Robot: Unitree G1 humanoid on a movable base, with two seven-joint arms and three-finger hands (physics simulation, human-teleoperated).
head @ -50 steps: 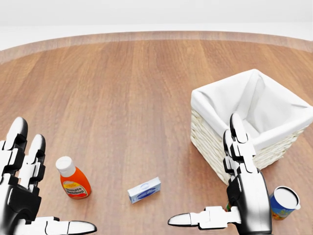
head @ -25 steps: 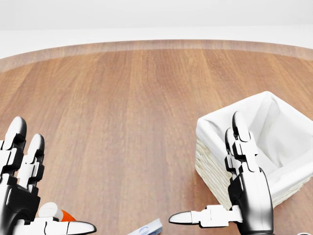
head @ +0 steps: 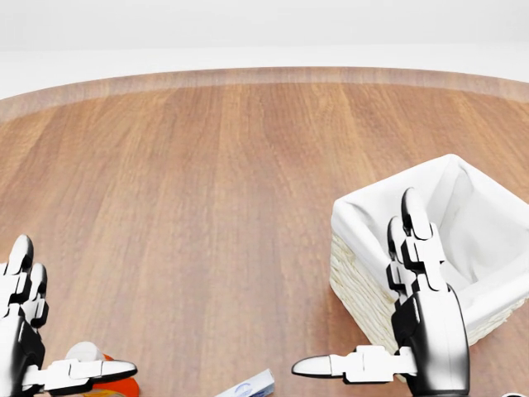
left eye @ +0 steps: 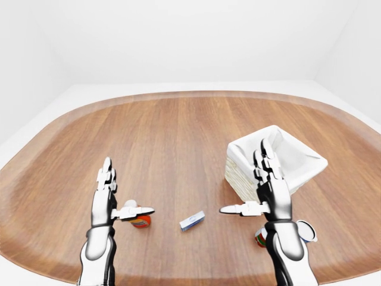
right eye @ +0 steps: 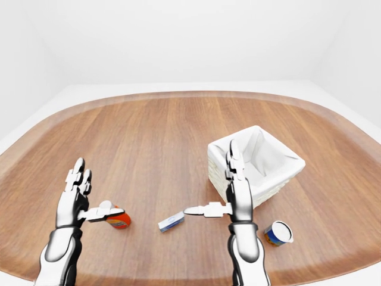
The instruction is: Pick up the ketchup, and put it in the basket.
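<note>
Both robot hands splayed open, empty: left robot hand [right eye: 76, 199], right robot hand [right eye: 236, 193]. Ketchup [right eye: 118, 218] lies on worktop [right eye: 149, 143] under left thumb; basket [right eye: 256, 159] well apart.

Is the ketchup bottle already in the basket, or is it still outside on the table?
Outside. The ketchup lies on the wooden table under the left hand, whose fingers are open; the basket sits far right.
</note>
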